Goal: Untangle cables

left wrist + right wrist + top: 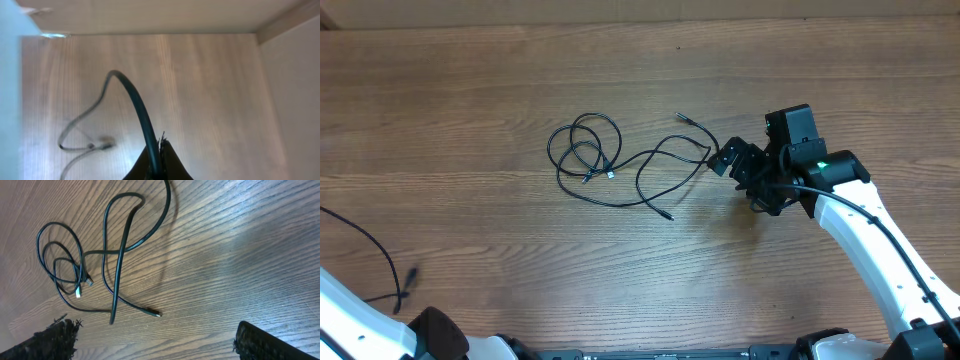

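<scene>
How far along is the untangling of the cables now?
Done: one cable lies apart at the left, pinched in the shut left gripper. In hand: the open right gripper hovers by the remaining cables. Left: those loops cross each other and need separating.

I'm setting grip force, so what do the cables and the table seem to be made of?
Cables: thin black cords, likely a rubber or plastic jacket with slight sheen, lying in limp loops; plug tips look silvery, probably metal. Table: wood or wood-look laminate, grain lines visible, smooth satin finish; which, I cannot tell.
</scene>
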You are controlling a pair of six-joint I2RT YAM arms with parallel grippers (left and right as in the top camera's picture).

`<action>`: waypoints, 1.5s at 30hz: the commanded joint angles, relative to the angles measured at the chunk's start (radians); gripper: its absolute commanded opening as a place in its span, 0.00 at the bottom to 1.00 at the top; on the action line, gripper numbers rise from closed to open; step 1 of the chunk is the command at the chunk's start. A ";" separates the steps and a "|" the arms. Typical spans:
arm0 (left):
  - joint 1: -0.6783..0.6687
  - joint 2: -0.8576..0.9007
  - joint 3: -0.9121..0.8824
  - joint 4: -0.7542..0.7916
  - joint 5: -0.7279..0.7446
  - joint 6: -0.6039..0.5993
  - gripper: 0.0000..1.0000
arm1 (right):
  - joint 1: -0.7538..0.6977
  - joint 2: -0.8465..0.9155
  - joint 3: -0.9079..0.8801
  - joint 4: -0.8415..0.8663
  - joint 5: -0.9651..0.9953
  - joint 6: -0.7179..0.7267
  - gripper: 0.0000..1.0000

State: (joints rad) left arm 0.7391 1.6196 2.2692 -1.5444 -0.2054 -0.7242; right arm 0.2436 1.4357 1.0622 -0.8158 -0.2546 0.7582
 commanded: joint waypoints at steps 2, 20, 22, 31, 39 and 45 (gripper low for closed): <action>0.020 -0.009 -0.125 0.106 0.200 0.067 0.04 | 0.002 0.001 0.008 0.002 0.011 -0.004 1.00; 0.020 -0.004 -0.969 0.554 0.029 0.028 0.13 | 0.002 0.001 0.008 0.002 0.011 -0.004 1.00; 0.020 -0.004 -1.038 0.616 0.029 0.028 0.26 | 0.002 0.001 0.008 0.002 0.011 -0.004 1.00; 0.020 -0.004 -1.291 0.898 0.070 0.029 1.00 | 0.002 0.001 0.008 0.002 0.011 -0.004 1.00; 0.020 -0.004 -1.350 1.107 0.291 0.051 1.00 | 0.002 0.001 0.008 0.002 0.011 -0.004 1.00; 0.020 -0.005 -1.273 1.308 0.718 0.099 0.99 | 0.002 0.001 0.008 0.002 0.011 -0.004 1.00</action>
State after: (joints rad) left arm 0.7547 1.6234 0.9276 -0.2855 0.2115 -0.6640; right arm 0.2436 1.4357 1.0622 -0.8162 -0.2543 0.7586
